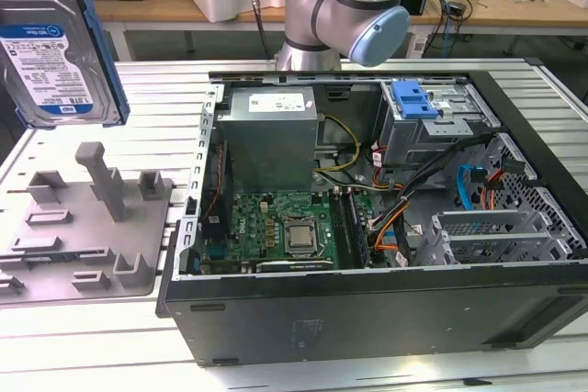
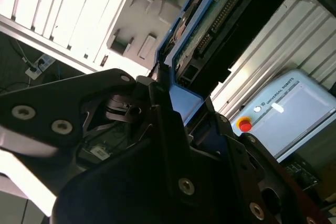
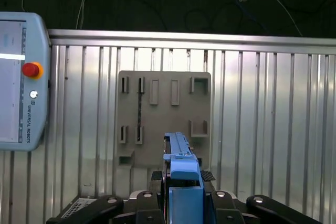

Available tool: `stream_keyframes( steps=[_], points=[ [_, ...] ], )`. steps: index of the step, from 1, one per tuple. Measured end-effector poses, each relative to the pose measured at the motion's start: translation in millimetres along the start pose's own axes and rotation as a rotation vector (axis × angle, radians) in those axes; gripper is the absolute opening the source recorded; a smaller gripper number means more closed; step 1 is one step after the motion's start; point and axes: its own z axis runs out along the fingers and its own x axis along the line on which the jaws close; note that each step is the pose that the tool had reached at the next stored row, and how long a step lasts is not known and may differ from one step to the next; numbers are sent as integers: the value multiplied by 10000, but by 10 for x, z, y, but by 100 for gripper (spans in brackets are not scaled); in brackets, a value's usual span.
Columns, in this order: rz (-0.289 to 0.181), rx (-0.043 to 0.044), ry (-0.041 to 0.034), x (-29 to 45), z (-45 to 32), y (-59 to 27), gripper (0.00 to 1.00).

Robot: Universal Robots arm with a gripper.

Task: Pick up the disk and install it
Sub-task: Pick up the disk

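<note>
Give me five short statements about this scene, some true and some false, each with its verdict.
1. The flat silver-metal disk in its bright blue plastic carrier sits installed inside the open black computer case. False: it is held up in the air outside the case, at the exterior view's left.
2. The black gripper is shut on the disk's blue carrier. True.
3. The grey plastic fixture plate lies on the ribbed metal table. True.
4. The computer case is closed by a side panel. False: it is open, and the green motherboard shows inside.
5. In the first wrist view the disk is seen edge-on, with the fixture plate behind it. True.
</note>
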Motion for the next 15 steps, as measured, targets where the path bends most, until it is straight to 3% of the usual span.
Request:
stream_keyframes(
  steps=[13, 15],
  points=[
    [0, -7, 0, 201, -72, -448, 37],
    [2, -11, 0, 245, -89, -568, 37]
  ],
)
